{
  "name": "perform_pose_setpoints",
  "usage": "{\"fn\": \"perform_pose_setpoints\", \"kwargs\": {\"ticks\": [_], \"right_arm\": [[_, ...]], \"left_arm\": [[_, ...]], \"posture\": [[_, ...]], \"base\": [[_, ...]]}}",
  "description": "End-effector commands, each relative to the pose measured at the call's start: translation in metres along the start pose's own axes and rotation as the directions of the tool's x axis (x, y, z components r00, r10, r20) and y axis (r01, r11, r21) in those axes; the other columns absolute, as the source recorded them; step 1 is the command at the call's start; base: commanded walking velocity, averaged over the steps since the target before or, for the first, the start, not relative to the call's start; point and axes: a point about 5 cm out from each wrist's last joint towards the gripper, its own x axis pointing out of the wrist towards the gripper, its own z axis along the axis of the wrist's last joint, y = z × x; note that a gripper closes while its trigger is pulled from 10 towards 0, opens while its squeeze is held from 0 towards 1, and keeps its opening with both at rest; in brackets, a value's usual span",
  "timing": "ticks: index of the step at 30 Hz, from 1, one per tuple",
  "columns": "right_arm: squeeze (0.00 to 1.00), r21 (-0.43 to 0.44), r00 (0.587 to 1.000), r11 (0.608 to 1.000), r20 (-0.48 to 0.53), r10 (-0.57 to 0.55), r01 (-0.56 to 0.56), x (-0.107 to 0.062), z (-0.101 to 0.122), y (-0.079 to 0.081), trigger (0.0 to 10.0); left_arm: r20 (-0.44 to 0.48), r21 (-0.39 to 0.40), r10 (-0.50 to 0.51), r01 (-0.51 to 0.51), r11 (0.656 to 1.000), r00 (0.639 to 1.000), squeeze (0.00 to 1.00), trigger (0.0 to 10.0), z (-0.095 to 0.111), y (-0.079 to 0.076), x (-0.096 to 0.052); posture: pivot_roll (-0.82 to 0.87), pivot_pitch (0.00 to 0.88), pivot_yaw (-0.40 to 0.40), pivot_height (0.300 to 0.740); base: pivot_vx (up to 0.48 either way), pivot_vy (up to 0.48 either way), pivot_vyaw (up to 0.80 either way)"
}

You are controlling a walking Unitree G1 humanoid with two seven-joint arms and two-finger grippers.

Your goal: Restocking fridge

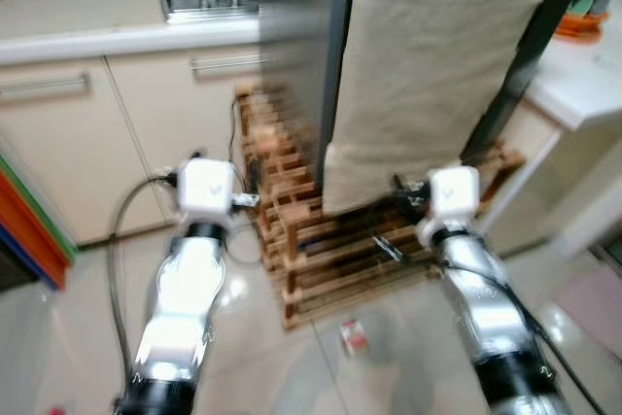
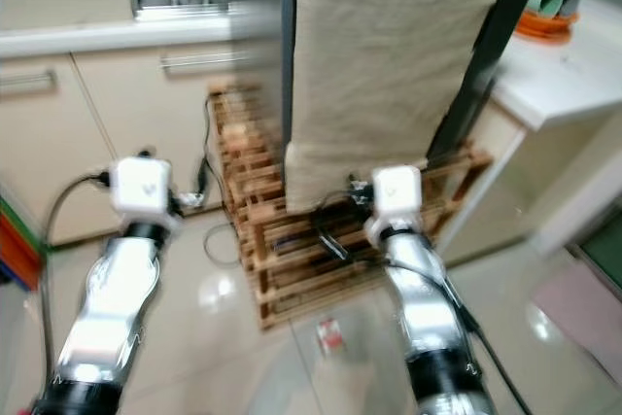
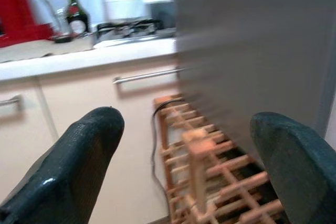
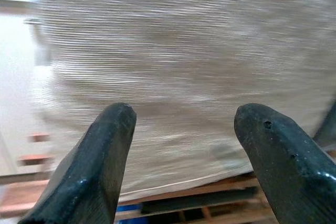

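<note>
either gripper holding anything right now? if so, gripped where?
Nothing is held. The left gripper is open, with the wooden rack ahead of its bare fingers. The right gripper is open too, facing the beige cloth without touching it.

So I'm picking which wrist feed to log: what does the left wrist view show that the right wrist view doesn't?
Left wrist view: a countertop carrying a dark bottle and a red appliance, a cabinet handle, and the fridge's grey side.

Right wrist view: a beige cloth hanging close ahead.

Both: open jaws holding nothing, with a wooden rack in view, though blurred.
</note>
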Motion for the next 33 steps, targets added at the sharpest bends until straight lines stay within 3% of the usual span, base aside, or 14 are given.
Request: {"fn": "perform_pose_setpoints", "kwargs": {"ticks": [1,16,18,19,21,22,25,27,28,33], "right_arm": [[0.00,-0.021,0.999,0.999,0.006,-0.034,0.034,-0.003,0.000,-0.013,10.0],[0.00,-0.019,0.998,0.999,0.053,-0.025,0.026,0.003,0.010,-0.010,10.0],[0.05,-0.024,0.998,0.999,0.052,-0.023,0.024,0.004,0.011,-0.009,10.0],[0.11,-0.028,0.998,0.999,0.053,-0.019,0.020,0.008,0.013,-0.008,10.0],[0.11,-0.027,0.998,0.999,0.056,-0.021,0.023,0.012,0.015,-0.009,10.0],[0.12,-0.023,0.997,0.999,0.072,-0.037,0.039,0.024,0.022,-0.011,10.0],[0.08,-0.024,0.992,0.998,0.108,-0.062,0.065,0.039,0.036,-0.013,10.0],[0.08,-0.024,0.992,0.998,0.108,-0.062,0.065,0.039,0.036,-0.013,10.0],[0.02,-0.015,0.987,0.998,0.148,-0.064,0.067,0.049,0.050,-0.011,10.0],[0.01,-0.033,0.980,0.998,0.193,-0.043,0.050,0.059,0.066,-0.006,10.0]], "left_arm": [[0.011,-0.047,-0.027,0.028,0.998,1.000,0.00,10.0,0.004,-0.012,0.001],[0.013,-0.029,-0.031,0.031,0.999,0.999,0.00,10.0,0.004,-0.014,0.001],[0.014,-0.029,-0.032,0.032,0.999,0.999,0.00,10.0,0.005,-0.015,0.001],[0.017,-0.025,-0.038,0.039,0.999,0.999,0.00,10.0,0.005,-0.015,0.002],[0.017,-0.021,-0.043,0.043,0.999,0.999,0.00,10.0,0.005,-0.016,0.002],[-0.005,0.008,-0.068,0.068,0.998,0.998,0.00,10.0,0.001,-0.017,0.004],[-0.010,0.008,-0.074,0.074,0.997,0.997,0.00,10.0,0.001,-0.013,0.003],[-0.010,0.008,-0.074,0.074,0.997,0.997,0.00,10.0,0.001,-0.013,0.003],[-0.031,0.004,-0.068,0.068,0.998,0.997,0.00,10.0,0.000,-0.005,-0.002],[-0.049,0.025,-0.053,0.054,0.998,0.997,0.00,10.0,-0.001,0.005,-0.012]], "posture": [[-0.01,0.000,-0.039,0.740],[-0.02,0.000,-0.041,0.740],[-0.02,0.000,-0.041,0.740],[-0.02,0.000,-0.040,0.740],[-0.02,0.000,-0.040,0.740],[-0.01,0.000,-0.039,0.740],[0.01,0.000,-0.039,0.740],[0.01,0.000,-0.039,0.740],[0.05,0.000,-0.035,0.740],[0.07,0.003,-0.031,0.740]], "base": [[0.000,0.480,0.41],[0.000,0.032,0.03],[0.000,0.000,0.00],[0.000,0.000,0.00],[0.000,0.000,0.00],[0.000,0.000,0.00],[0.000,0.000,0.00],[0.000,0.000,0.00],[0.000,0.000,0.00],[0.000,0.000,0.00]]}}
